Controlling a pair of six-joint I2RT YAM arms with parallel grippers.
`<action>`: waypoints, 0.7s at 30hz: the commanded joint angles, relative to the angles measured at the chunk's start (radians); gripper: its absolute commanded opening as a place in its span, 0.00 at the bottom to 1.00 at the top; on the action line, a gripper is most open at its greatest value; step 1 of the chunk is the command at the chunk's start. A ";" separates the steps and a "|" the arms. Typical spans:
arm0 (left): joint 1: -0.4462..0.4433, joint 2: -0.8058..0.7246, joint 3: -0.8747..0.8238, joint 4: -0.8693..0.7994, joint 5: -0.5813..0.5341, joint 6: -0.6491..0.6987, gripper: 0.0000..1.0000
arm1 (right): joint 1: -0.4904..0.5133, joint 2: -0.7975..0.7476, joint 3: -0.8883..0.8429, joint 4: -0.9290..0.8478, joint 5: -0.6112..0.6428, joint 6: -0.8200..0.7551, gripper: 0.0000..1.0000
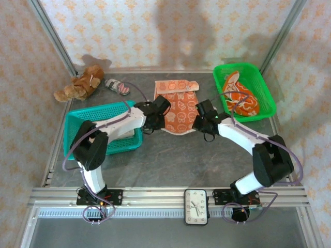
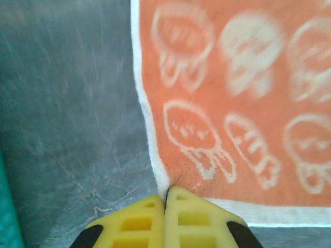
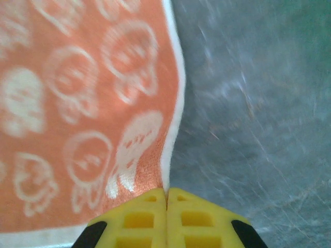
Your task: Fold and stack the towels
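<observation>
Item: one orange towel [image 1: 180, 109], bunny print with white border, its near end lifted off the desk [image 1: 170, 160] at mid-width towards the far edge, its far end showing a paler face. Left hand [image 2: 166, 195]: yellow fingers pressed together, pinching the towel's white border at the near left corner. Right hand [image 3: 166, 192]: fingers likewise pressed together, pinching the right border just by the near right corner (the cloth puckered slightly at each pinch). Second towel [image 1: 241, 96], orange and cream, lay crumpled in the green basket [image 1: 269, 98] at the far right corner. Teal basket [image 1: 98, 108] stood along the left edge. Teddy bear [image 1: 80, 85] and striped shoe [image 1: 118, 87] lay at the far left corner. Clock [image 1: 196, 206] sat at the near edge.
</observation>
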 commanded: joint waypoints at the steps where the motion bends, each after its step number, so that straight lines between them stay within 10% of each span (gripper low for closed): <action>1: 0.000 -0.090 0.124 -0.086 -0.109 0.062 0.00 | 0.006 -0.075 0.107 -0.045 0.070 -0.056 0.00; 21: 0.144 -0.002 0.783 -0.104 -0.078 0.243 0.00 | -0.100 -0.021 0.601 0.130 0.099 -0.242 0.00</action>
